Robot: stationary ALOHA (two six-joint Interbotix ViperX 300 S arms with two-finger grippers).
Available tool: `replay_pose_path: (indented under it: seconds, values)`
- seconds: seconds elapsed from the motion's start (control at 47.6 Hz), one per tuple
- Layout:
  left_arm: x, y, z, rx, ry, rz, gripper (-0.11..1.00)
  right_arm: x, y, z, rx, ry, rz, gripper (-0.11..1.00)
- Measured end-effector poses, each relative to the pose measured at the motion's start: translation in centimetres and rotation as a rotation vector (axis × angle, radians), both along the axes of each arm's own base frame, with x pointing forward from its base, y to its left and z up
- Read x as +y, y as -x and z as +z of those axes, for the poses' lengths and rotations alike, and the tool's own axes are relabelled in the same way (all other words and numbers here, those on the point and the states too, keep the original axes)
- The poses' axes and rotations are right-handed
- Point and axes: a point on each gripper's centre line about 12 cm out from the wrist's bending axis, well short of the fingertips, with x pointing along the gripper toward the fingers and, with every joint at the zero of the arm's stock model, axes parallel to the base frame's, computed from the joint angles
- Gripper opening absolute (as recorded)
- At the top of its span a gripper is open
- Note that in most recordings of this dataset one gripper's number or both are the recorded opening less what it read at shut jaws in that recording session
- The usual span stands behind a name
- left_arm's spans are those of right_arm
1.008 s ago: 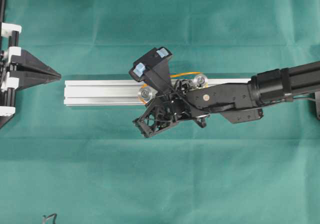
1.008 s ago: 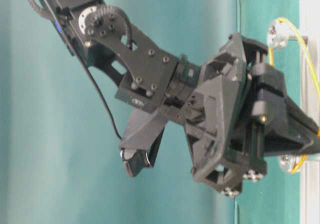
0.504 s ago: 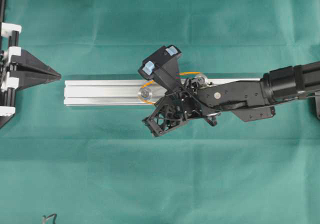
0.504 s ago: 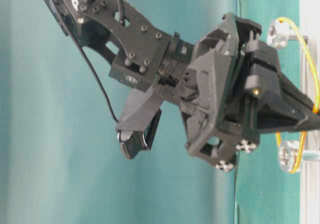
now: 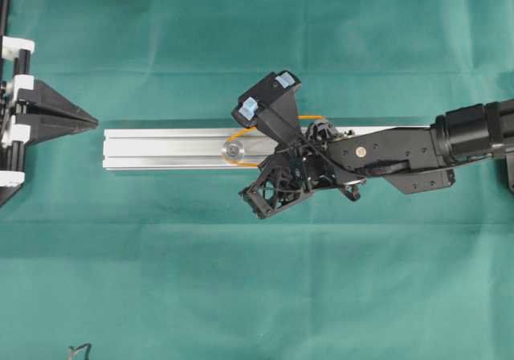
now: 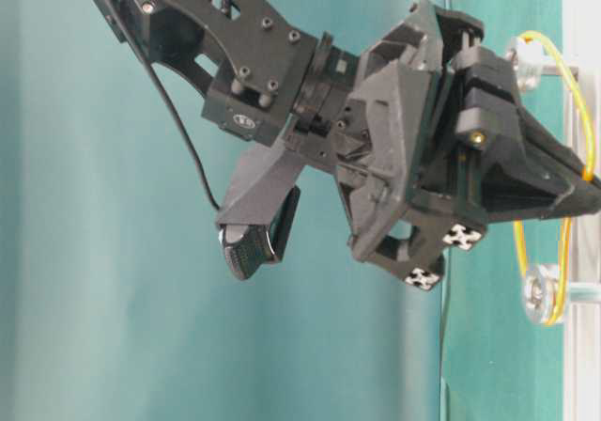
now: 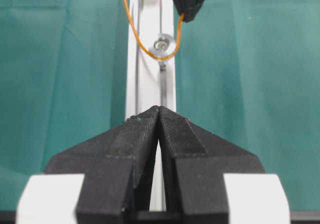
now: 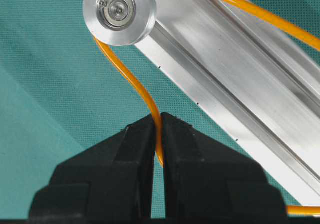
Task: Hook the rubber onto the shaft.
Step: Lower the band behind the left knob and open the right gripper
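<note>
The rubber [image 8: 135, 79] is a thin orange loop. It runs round the silver shaft wheel [image 8: 119, 11] on the aluminium rail [image 8: 225, 69]. My right gripper [image 8: 159, 118] is shut on one strand of it, just off the rail's edge over the cloth. From overhead, the right gripper [image 5: 279, 146] sits right of that shaft [image 5: 233, 149], with the rubber [image 5: 227, 159] curving round it. At table level the rubber [image 6: 575, 92] stretches from a lower shaft [image 6: 537, 294] up to a second one [image 6: 521, 59]. My left gripper [image 7: 159, 109] is shut and empty, far from the shaft [image 7: 161, 45].
The rail [image 5: 161, 149] lies left to right on a green cloth. The left gripper [image 5: 90, 121] points at the rail's left end from the table's left edge. The right arm [image 5: 418, 143] lies over the rail's right half and hides the second shaft from overhead.
My right gripper has moved right along the rail with the rubber strand in it. The left gripper has not moved.
</note>
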Motion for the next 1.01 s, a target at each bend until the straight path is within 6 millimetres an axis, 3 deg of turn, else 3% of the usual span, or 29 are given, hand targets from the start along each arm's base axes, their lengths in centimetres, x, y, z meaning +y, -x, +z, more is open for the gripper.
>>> replay_pose_path:
  seconds: [0.546, 0.63, 0.84, 0.882, 1.008]
  values:
    - [0.00, -0.01, 0.06, -0.002, 0.000, 0.000, 0.00, -0.02, 0.01, -0.01, 0.003, 0.011, 0.020, 0.09]
    - [0.00, -0.02, 0.08, -0.003, 0.000, 0.000, 0.00, -0.02, 0.00, 0.00, 0.002, 0.014, 0.023, 0.26]
    - [0.00, -0.02, 0.08, -0.003, 0.000, 0.000, 0.00, -0.03, 0.05, -0.05, 0.005, 0.015, 0.026, 0.88]
    - [0.03, -0.01, 0.02, -0.002, 0.001, 0.002, 0.00, -0.02, 0.01, 0.00, 0.004, 0.017, 0.030, 0.94]
    - [0.00, -0.01, 0.02, -0.002, 0.000, 0.000, 0.00, -0.03, 0.01, 0.00, 0.005, 0.024, 0.042, 0.92]
